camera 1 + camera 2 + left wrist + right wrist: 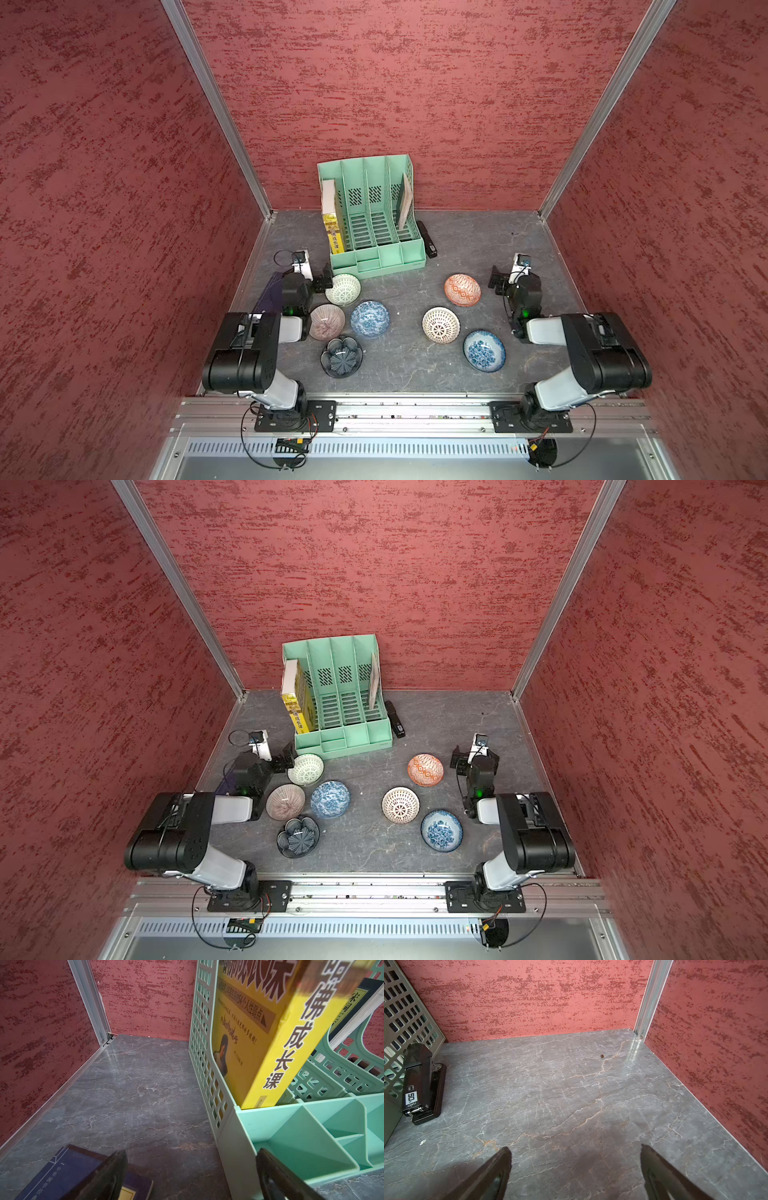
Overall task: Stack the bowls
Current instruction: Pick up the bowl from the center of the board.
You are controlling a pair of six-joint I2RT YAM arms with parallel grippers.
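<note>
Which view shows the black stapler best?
Right wrist view: the stapler sits close and sharp, label legible. Both top views show it only as a small dark shape beside the green organizer. The left wrist view misses it.

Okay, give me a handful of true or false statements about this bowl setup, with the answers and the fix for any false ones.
1. The bowls all sit singly on the table. True.
2. The left gripper holds the green-lattice bowl. False: its jaws are open and empty; that bowl rests on the table.
3. A yellow book stands in the green organizer. True.
4. The stapler lies inside the green organizer. False: it lies on the table beside it.
5. The orange-red bowl is nested in the brown-lattice bowl. False: they sit apart.
</note>
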